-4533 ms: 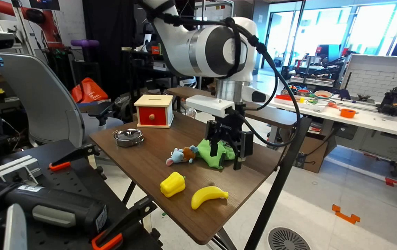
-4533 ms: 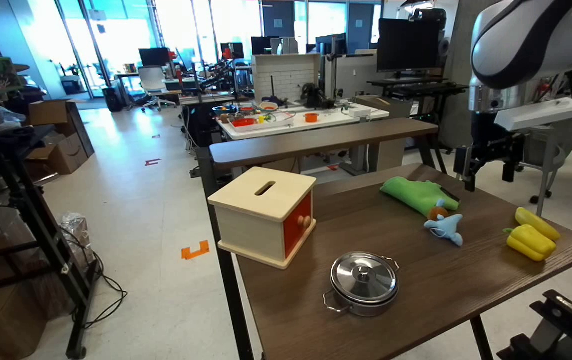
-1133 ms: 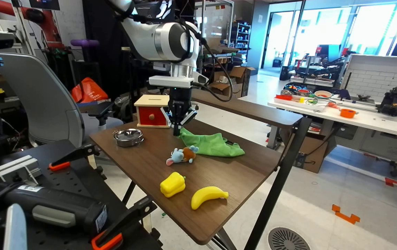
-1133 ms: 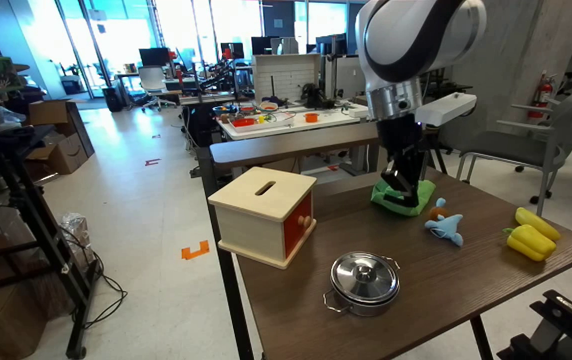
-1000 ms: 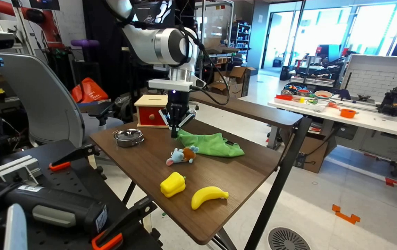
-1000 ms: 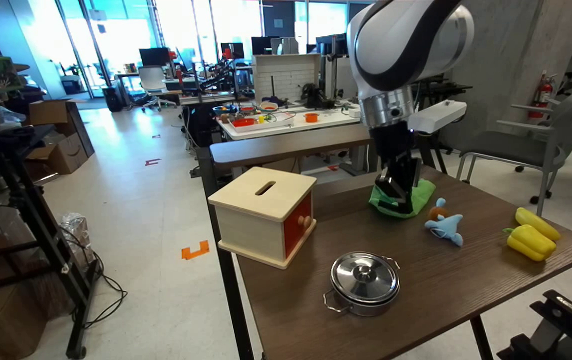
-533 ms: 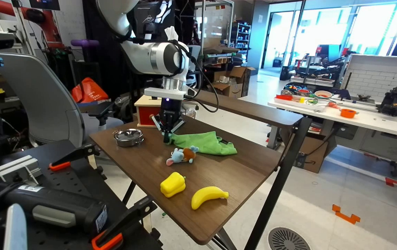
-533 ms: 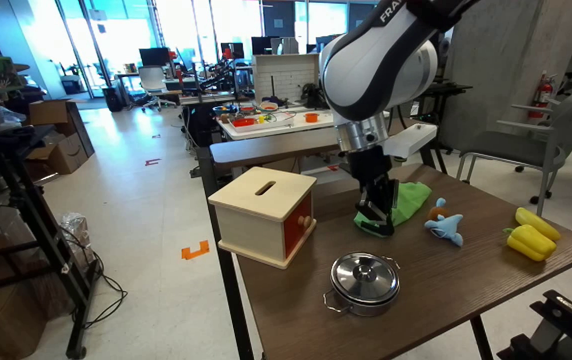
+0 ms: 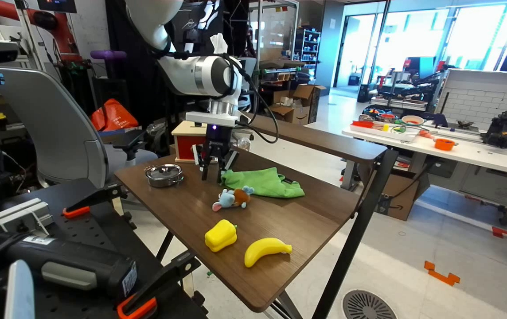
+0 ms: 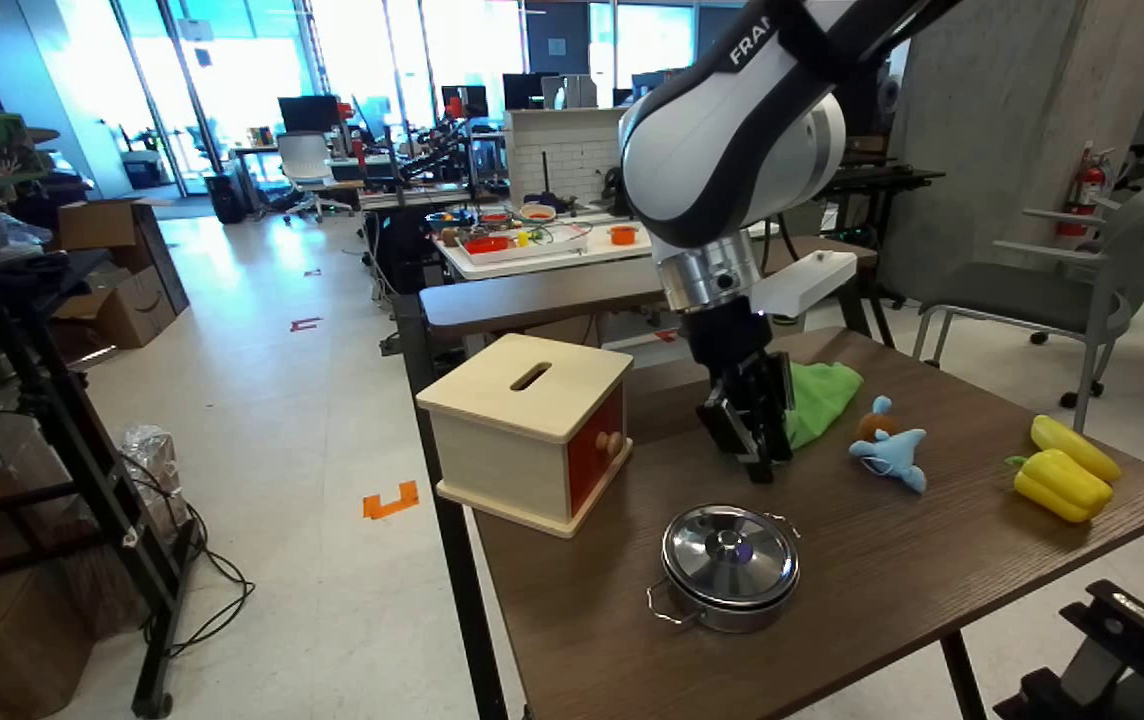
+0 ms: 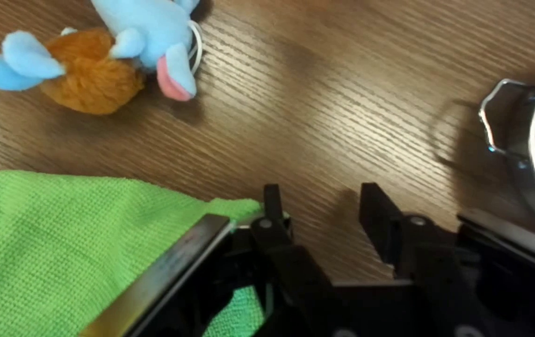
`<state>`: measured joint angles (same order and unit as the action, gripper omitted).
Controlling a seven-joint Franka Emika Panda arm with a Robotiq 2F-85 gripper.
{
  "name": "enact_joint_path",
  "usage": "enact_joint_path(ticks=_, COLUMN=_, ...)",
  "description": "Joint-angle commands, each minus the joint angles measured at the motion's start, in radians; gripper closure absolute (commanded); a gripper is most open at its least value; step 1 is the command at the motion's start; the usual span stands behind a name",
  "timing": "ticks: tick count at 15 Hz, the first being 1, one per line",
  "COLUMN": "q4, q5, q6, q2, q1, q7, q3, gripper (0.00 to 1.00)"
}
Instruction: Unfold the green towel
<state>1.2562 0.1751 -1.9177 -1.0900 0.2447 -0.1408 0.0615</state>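
The green towel [image 9: 264, 182] lies in a long, bunched strip on the brown table, its dark label at the end away from the gripper in an exterior view. In the wrist view the towel [image 11: 61, 243] fills the lower left, with its edge reaching one finger [image 11: 272, 206]. My gripper [image 11: 322, 192] is open there, and only bare wood shows between its fingertips. Low at the towel's end nearest the wooden box, the gripper [image 9: 212, 177] stands beside the cloth. From another angle, part of the towel [image 10: 822, 400] is hidden behind the gripper [image 10: 772, 470].
A blue and brown plush toy [image 9: 233, 198] sits close to the towel's front edge. The lidded steel pot [image 10: 729, 565] and the wooden box with a red drawer [image 10: 532, 430] stand near the gripper. A yellow pepper [image 9: 220, 235] and a banana [image 9: 267, 251] lie farther forward.
The gripper went toward the box and pot end, dragging the towel's end along and stretching it out. In the last half second its fingers parted and released the cloth.
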Motion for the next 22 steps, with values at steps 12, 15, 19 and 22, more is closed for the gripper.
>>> enact_joint_path(ticks=12, q4=0.168, q5=-0.001, q6=-0.029, q2=0.264, q1=-0.055, q7=-0.016, q3=0.008, gripper=0.0)
enact_joint_path(ticks=15, q4=0.159, q5=-0.033, q6=-0.063, q2=0.284, q1=-0.127, q7=-0.006, q3=-0.011, gripper=0.0)
enact_joint_path(ticks=19, q4=0.13, q5=-0.076, q6=-0.127, q2=0.259, q1=-0.234, q7=-0.011, q3=-0.024, gripper=0.0)
enact_joint_path(ticks=22, q4=0.13, q5=-0.127, q6=-0.217, q2=0.234, q1=-0.295, q7=0.006, q3=-0.031, gripper=0.0)
